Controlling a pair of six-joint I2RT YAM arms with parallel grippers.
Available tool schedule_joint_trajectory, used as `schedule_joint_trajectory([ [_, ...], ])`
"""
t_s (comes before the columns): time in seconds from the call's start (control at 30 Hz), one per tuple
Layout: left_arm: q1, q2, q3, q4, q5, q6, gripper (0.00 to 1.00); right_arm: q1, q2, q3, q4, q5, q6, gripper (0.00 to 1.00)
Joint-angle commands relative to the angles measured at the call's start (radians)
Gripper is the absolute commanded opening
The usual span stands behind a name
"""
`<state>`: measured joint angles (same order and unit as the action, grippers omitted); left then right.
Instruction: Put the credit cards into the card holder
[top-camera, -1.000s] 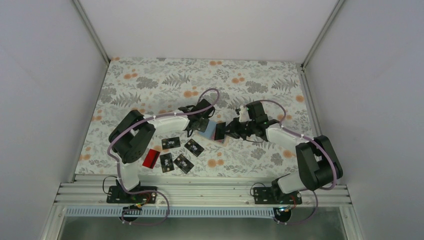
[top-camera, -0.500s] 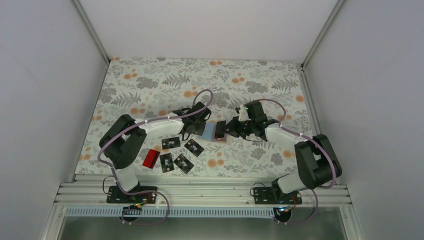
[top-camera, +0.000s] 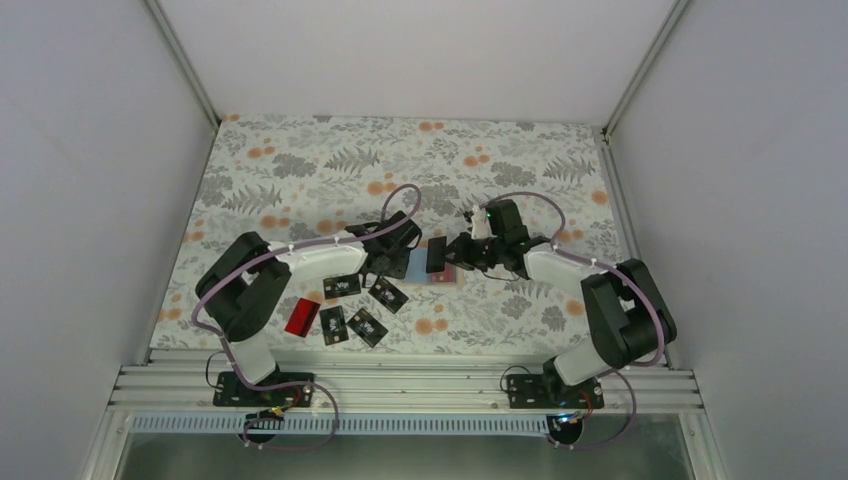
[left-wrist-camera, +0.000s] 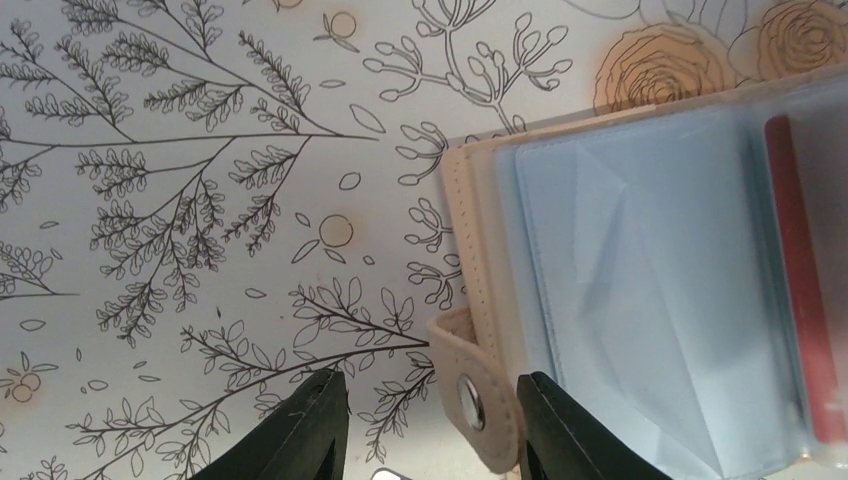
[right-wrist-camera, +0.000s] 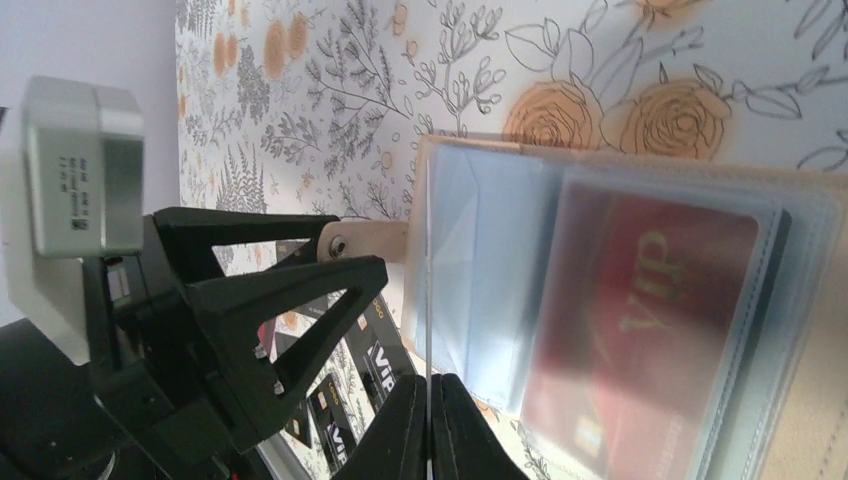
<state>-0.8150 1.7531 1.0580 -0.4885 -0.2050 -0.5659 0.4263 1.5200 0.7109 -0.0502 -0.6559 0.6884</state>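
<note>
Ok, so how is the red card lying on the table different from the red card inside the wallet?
The loose red card lies bare on the flowery cloth beside the black cards. The pocketed red card sits behind a clear sleeve in the open card holder. The pocketed red card shows gold VIP lettering, while the loose red card is too small to read from above. Both are thin red rectangles.

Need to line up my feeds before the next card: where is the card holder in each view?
Top external: card holder near picture centre, small.
Left wrist: card holder fills the right half, open.
Right wrist: card holder fills the right half, open.
Shared landmark: red card in its pocket.
</note>
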Motion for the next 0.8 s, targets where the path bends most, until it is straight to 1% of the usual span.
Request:
schedule_joint_trajectory([
  [0.0, 0.000, -0.008, -0.017, 0.011, 0.009, -0.026, 0.43, 0.009, 0.020, 0.029, 0.059, 0.024, -0.072, 0.04],
  [0.3, 0.000, 0.026, -0.036, 0.046, 0.042, -0.032, 0.42, 0.009, 0.074, 0.038, 0.120, 0.001, -0.074, 0.04],
  [0.77, 0.000, 0.053, -0.049, 0.066, 0.067, -0.035, 0.35, 0.009, 0.135, 0.038, 0.170, 0.007, -0.075, 0.04],
])
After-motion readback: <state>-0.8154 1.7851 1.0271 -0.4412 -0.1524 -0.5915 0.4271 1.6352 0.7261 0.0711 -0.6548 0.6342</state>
